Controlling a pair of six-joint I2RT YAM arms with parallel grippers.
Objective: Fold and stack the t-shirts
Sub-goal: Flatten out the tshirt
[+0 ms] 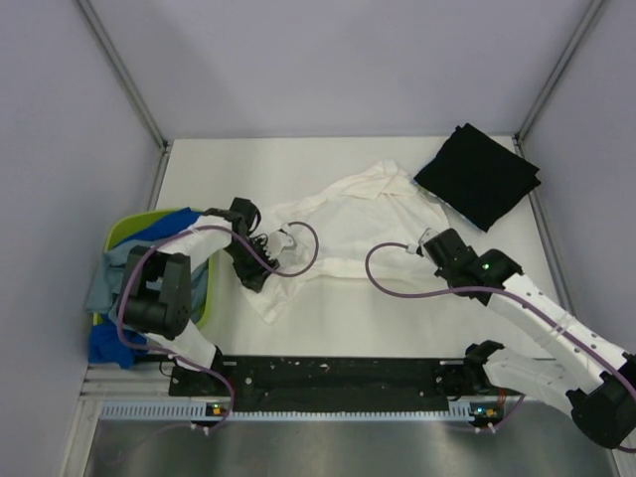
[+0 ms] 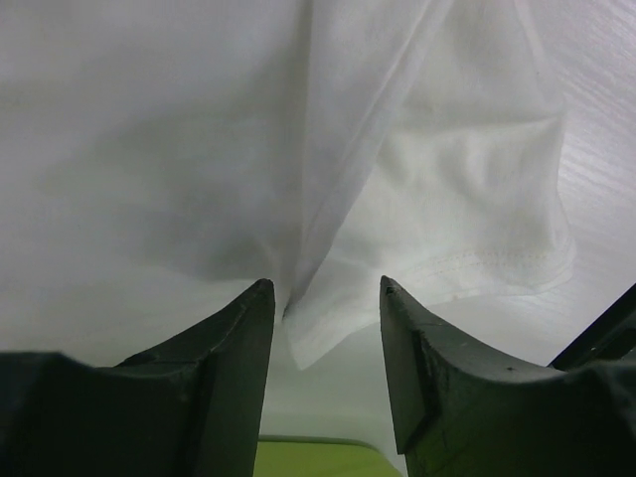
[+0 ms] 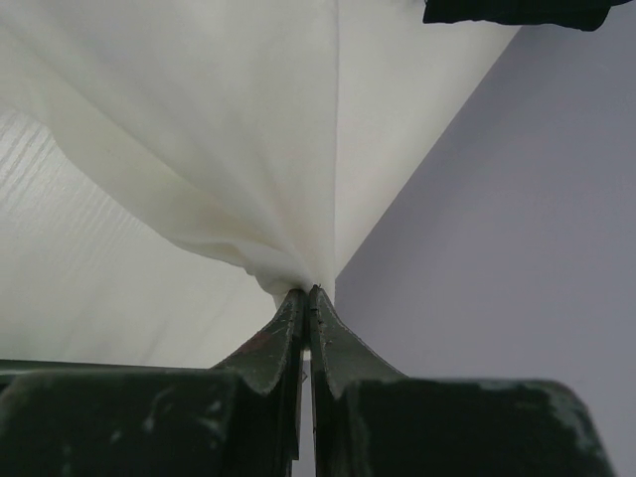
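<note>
A large white t-shirt (image 1: 348, 224) lies crumpled across the middle of the table; no print shows on it. My right gripper (image 1: 423, 239) is shut on its right edge, and the cloth bunches at the closed tips (image 3: 306, 291) and hangs down from them (image 3: 219, 129). My left gripper (image 1: 281, 241) is open at the shirt's left part. A cloth fold (image 2: 318, 328) hangs between its spread fingers (image 2: 323, 288), not pinched. A folded black t-shirt (image 1: 479, 174) lies at the back right. Bright blue (image 1: 107, 343) and grey-blue (image 1: 104, 283) shirts spill from the basket.
The lime-green basket (image 1: 117, 234) stands at the table's left edge beside the left arm; its rim shows in the left wrist view (image 2: 308, 459). Grey walls close in the left, right and back. The black shirt's edge shows in the right wrist view (image 3: 517, 8).
</note>
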